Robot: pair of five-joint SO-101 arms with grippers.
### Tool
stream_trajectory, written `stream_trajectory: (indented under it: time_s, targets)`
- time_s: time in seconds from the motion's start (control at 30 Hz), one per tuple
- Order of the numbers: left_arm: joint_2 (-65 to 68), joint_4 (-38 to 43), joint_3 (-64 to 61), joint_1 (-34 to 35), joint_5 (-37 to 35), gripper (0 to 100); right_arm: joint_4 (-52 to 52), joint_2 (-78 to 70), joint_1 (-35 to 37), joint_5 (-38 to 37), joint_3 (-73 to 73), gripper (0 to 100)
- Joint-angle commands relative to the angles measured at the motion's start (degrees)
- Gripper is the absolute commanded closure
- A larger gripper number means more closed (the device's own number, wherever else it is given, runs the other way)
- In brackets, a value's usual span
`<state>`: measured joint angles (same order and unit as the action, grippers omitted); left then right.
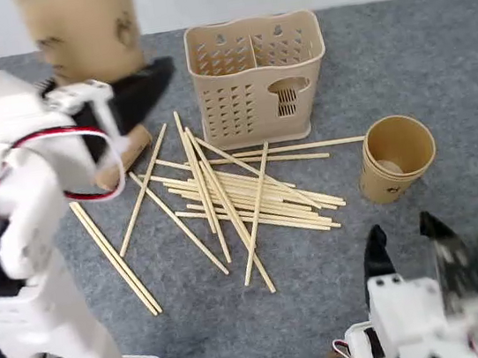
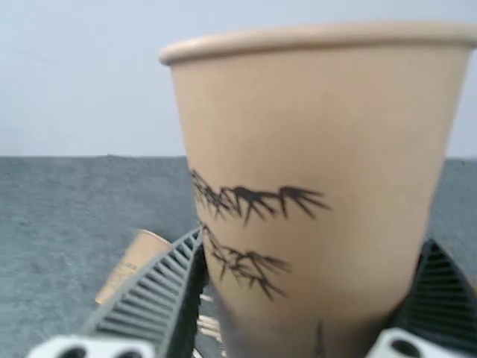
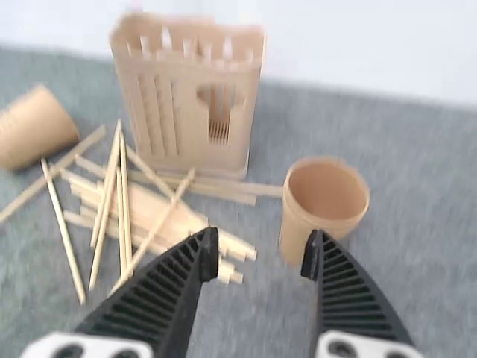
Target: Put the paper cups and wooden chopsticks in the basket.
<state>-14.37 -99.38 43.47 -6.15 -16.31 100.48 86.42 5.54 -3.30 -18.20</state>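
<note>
The left claw is gripping a printed paper cup — the right claw is gaping open, a second paper cup standing at 3 o'clock of the wooden chopsticks.

Basket top open; chopsticks sprawl across its front approach.

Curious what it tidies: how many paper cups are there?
3. A held cup in the left tool, a tipped cup left of the basket, an upright cup right of it; nested ones could hide.
</note>
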Motion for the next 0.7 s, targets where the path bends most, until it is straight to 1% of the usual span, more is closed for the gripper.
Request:
stream_trajectory:
  time_s: [0.0, 0.07, 0.2, 0.3, 0.37, 0.47, 0.53, 0.67]
  targets:
    - [-3.3, -1.0, -4.6, -5.5, -0.4, 61, 2.2, 2.0, 0.7, -0.2, 2.0, 79.7]
    - [-4.6, -0.2, -7.9, -8.4, -0.5, 61, 2.2, 2.5, 0.7, -0.2, 1.9, 79.8]
    - [-7.9, 3.3, -14.5, -12.0, -0.7, 61, 2.2, 3.6, 0.7, -0.1, 1.9, 79.8]
    - [-11.4, 7.8, -21.1, -13.9, -2.9, 61, 2.2, 4.5, 0.7, -0.1, 1.9, 79.8]
    - [-14.4, 11.3, -26.2, -15.1, -3.4, 62, 2.2, 5.1, 0.7, -0.1, 1.9, 79.8]
    - [-19.2, 18.6, -35.4, -17.0, -3.3, 69, 2.2, 5.8, 0.7, -0.1, 1.8, 79.8]
    - [-22.6, 25.4, -42.6, -17.8, -3.3, 74, 2.2, 5.9, 0.7, -0.1, 1.8, 79.8]
    - [-28.7, 40.1, -57.6, -18.2, -3.3, 76, 2.2, 5.9, 0.7, 0.0, 1.8, 79.8]
